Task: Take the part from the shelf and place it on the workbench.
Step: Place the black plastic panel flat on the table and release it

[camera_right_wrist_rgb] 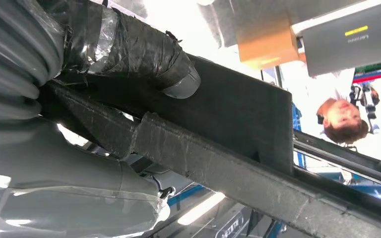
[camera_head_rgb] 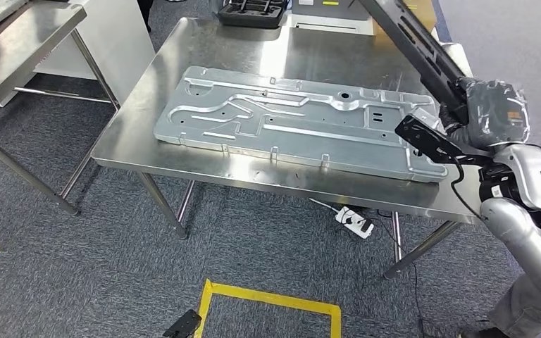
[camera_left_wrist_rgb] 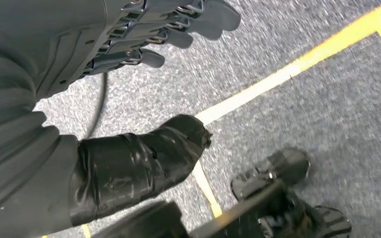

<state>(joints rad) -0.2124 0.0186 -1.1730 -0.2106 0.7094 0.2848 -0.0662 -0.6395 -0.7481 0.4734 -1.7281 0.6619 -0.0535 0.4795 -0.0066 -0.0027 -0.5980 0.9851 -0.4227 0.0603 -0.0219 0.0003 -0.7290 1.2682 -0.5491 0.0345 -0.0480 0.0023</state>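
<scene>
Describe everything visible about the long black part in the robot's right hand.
The long black part is a slim, flat, matte bar with slots along its length; up close its surface looks rough and fibrous, with a raised rib. It slants over the far right corner of the steel workbench, above the silver stamped panel, not touching either. The right hand, wrapped in black tape, grips its lower end.

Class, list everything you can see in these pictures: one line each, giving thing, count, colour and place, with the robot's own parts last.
Workbench: one, steel, centre.
Pressed metal panel: one, silver, flat on the workbench.
Long part: one, black, slanting above the workbench's right end, held by the right hand.
Black case: one, workbench's far edge.
Second table: one, steel, left.
Power strip: one, white, floor beneath the workbench.
Floor tape: yellow, on grey carpet.
Right hand: gripping the long part.
Left hand: hanging above the floor, holding nothing.
</scene>
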